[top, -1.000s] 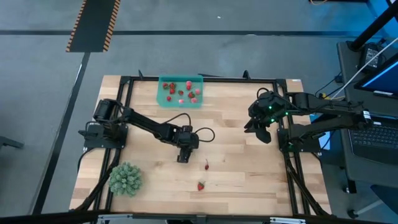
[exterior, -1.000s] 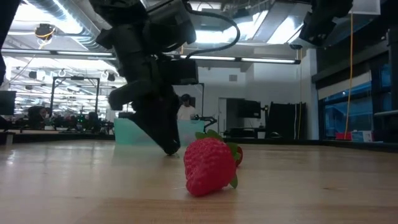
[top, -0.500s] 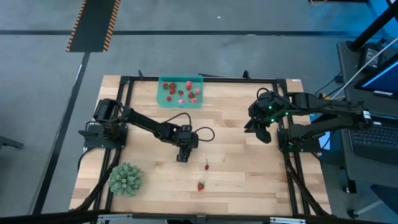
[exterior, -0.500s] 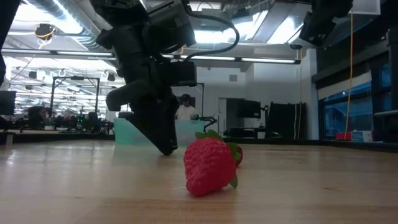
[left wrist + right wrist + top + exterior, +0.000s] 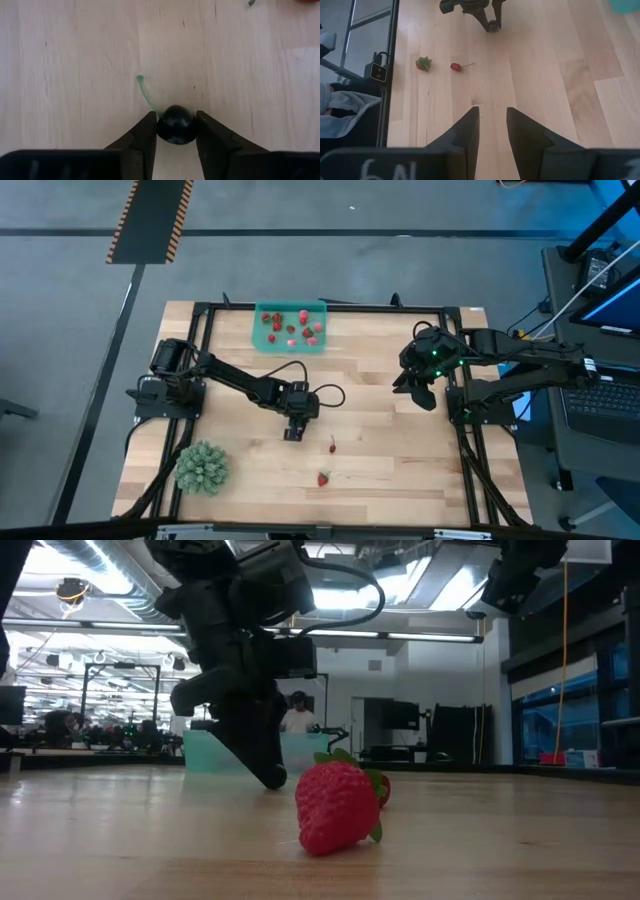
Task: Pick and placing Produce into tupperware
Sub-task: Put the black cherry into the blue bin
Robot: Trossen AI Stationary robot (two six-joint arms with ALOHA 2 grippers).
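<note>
1. high view: the tupperware (image 5: 291, 327) sits at the far edge of the table (image 5: 380, 465), left of centre, with about ten small red and pink fruits (image 5: 296, 325) scattered inside it. the left gripper (image 5: 292, 433) points down at mid-table, well apart from the tupperware. two more fruits lie loose on the wood: a small cherry (image 5: 332, 445) just to the right of that gripper and a strawberry (image 5: 322, 478) nearer the front edge. a spiky green ball (image 5: 202, 467) rests at the front left corner. the right gripper (image 5: 415, 387) hangs over the right side, near nothing.
2. low view: the strawberry (image 5: 336, 807) lies close in front, with another red fruit partly hidden behind it. the left gripper (image 5: 268, 776) has its tip down at the wood. the tupperware (image 5: 215, 753) shows behind it as a teal wall; its contents cannot be seen from here.
3. left wrist view: the jaws are clamped on a dark cherry (image 5: 175, 124), one finger against each side, its green stem (image 5: 146, 94) lying on the table.
4. right wrist view: the jaws stand a little apart with bare wood between them. farther off lie the strawberry (image 5: 423, 63) and the red cherry (image 5: 456, 66).
</note>
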